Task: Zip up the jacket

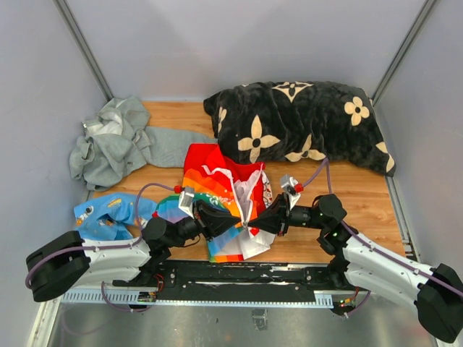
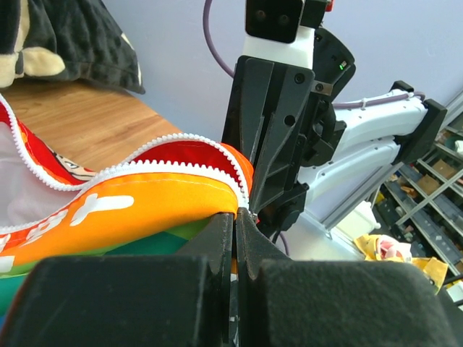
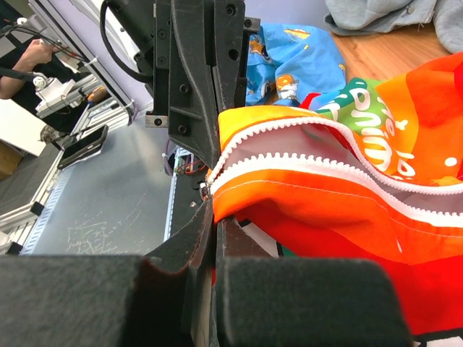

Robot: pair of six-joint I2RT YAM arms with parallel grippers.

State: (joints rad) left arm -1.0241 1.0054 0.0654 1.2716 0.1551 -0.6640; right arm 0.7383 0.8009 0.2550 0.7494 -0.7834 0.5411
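Observation:
The jacket [image 1: 214, 170], red with rainbow stripes and a white zipper, lies open on the wooden table in front of the arms. My left gripper [image 1: 231, 219] and right gripper [image 1: 259, 223] meet tip to tip at its near bottom edge. In the left wrist view the left gripper [image 2: 236, 215] is shut on the orange hem of the jacket [image 2: 145, 206] beside the zipper teeth. In the right wrist view the right gripper [image 3: 215, 218] is shut on the other orange edge of the jacket [image 3: 347, 210], with the two rows of zipper teeth apart above it.
A black pillow with beige flowers [image 1: 296, 123] lies at the back right and touches the jacket's top. A grey sweatshirt [image 1: 116, 141] lies at the back left. A light-blue garment [image 1: 108, 217] lies at the left beside the left arm.

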